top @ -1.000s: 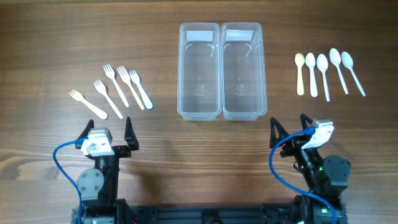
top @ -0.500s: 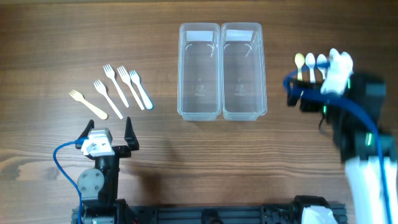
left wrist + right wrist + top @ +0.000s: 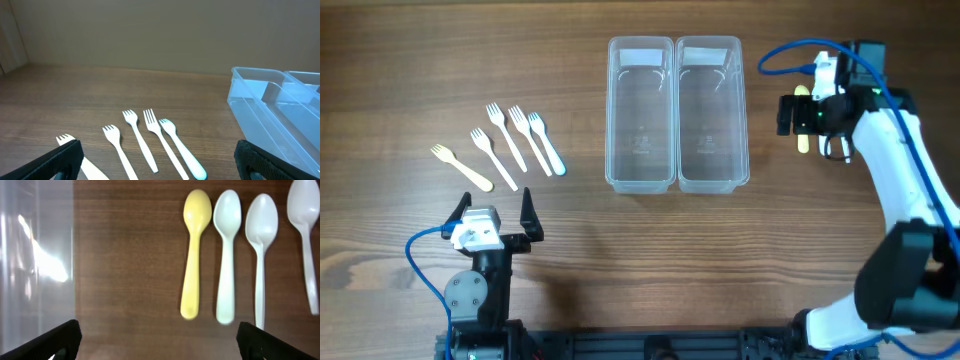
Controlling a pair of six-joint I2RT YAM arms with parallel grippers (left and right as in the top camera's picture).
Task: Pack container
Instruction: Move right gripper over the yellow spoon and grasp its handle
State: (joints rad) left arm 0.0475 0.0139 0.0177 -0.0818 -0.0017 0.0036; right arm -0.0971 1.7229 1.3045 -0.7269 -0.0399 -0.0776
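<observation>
The clear twin container [image 3: 675, 112] stands at the middle of the wooden table [image 3: 400, 60], toward the far side, its two long tubs side by side and touching along their inner walls. To its left, well apart from it, five forks [image 3: 507, 136] lie in a loose fan with their tines pointing far; the leftmost one is pale yellow [image 3: 460, 167] and the others are white. The left gripper [image 3: 492, 212] sits at the near left edge, just nearer than the forks, its fingers spread wide and holding nothing; its wrist view shows the forks ahead and the container's far left corner [image 3: 270, 107] at the right. The right gripper [image 3: 160, 342] hangs over the table just right of the container, above a row of spoons, its jaws parted wide with nothing between them. Its wrist view shows a yellow spoon [image 3: 193, 255] nearest the container wall [image 3: 35, 255], then white spoons [image 3: 227, 255] beside it, bowls pointing far, none touching the fingers.
</observation>
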